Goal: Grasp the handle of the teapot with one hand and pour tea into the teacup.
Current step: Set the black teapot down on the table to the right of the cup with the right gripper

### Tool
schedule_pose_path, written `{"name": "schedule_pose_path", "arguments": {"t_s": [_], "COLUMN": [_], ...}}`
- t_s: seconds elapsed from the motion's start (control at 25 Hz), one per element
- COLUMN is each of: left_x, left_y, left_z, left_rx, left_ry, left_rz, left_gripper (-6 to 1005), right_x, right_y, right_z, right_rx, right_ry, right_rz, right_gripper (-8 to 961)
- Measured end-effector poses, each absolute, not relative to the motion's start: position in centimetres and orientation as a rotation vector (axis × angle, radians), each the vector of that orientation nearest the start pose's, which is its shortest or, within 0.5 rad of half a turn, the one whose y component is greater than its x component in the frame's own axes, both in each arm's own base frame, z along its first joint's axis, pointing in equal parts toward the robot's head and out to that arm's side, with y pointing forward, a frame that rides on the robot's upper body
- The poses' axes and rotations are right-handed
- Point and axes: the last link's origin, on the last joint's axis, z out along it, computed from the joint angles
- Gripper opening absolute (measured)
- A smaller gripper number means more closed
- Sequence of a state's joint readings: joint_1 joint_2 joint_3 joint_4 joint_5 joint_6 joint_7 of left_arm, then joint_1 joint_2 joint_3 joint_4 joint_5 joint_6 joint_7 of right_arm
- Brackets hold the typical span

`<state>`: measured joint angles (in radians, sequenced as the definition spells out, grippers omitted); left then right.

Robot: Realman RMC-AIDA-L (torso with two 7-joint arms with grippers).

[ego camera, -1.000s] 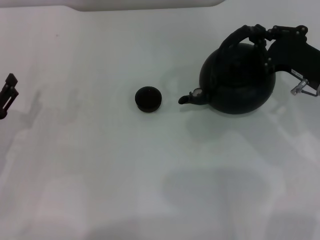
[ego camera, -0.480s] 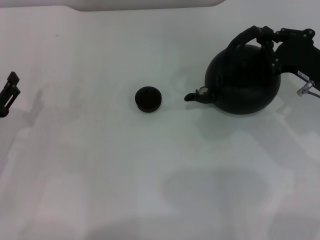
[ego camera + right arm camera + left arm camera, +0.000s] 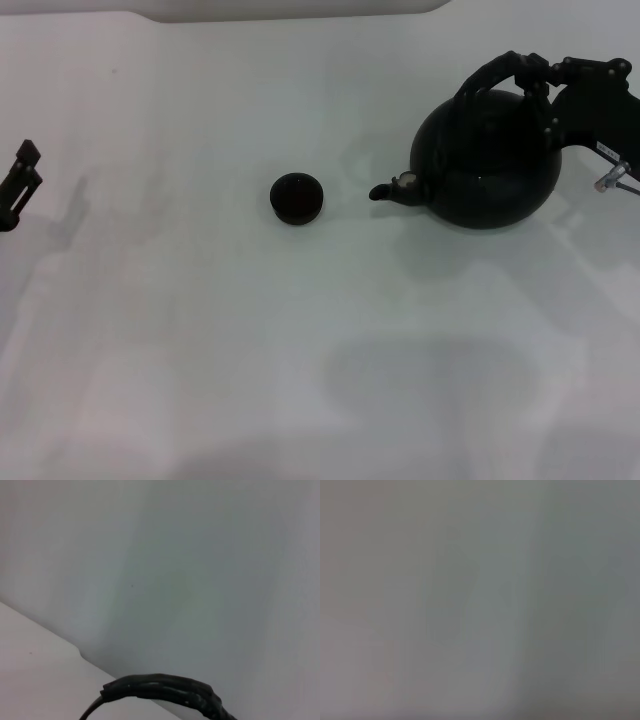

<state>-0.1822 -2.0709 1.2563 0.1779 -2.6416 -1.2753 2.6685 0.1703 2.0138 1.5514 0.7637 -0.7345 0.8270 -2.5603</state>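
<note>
The round matte-black teapot [image 3: 490,170] is at the right of the white table, upright, its short spout with the pale cap [image 3: 408,181] pointing left toward the teacup. The tiny dark teacup [image 3: 296,197] stands at the middle, about a hand's width left of the spout tip. My right gripper [image 3: 532,70] comes in from the right edge and is shut on the top of the thick black arched handle [image 3: 480,78]. A stretch of the handle also shows in the right wrist view [image 3: 165,689]. My left gripper [image 3: 20,180] is parked at the far left edge.
The white tabletop [image 3: 200,330] stretches around the cup and pot. A pale raised panel [image 3: 290,8] runs along the back edge. The left wrist view shows only blurred grey surface.
The teapot, held by my right gripper, has moved right, away from the cup, and levelled out from a slight tilt. In the last half second it barely moved. The cup and left arm stayed still.
</note>
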Motion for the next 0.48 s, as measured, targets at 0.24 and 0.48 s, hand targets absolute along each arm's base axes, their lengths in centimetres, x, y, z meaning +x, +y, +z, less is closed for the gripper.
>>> {"name": "schedule_pose_path", "arguments": {"t_s": [0.24, 0.48], "left_x": [-37.89, -37.89], "left_y": [24.90, 24.90], "left_z": [-0.13, -0.14], "left_rx": [-1.717, -1.715], "left_ry": [-0.660, -0.661], "left_rz": [-0.720, -0.721], "left_gripper": [771, 772], "right_x": [30.02, 30.05], "right_y": [32.37, 32.40], "right_z": [-0.89, -0.80], "right_rx": [-2.130, -2.128], "right_ry": [0.253, 0.253], "right_rz": [0.506, 0.505], "right_gripper": [106, 126]}}
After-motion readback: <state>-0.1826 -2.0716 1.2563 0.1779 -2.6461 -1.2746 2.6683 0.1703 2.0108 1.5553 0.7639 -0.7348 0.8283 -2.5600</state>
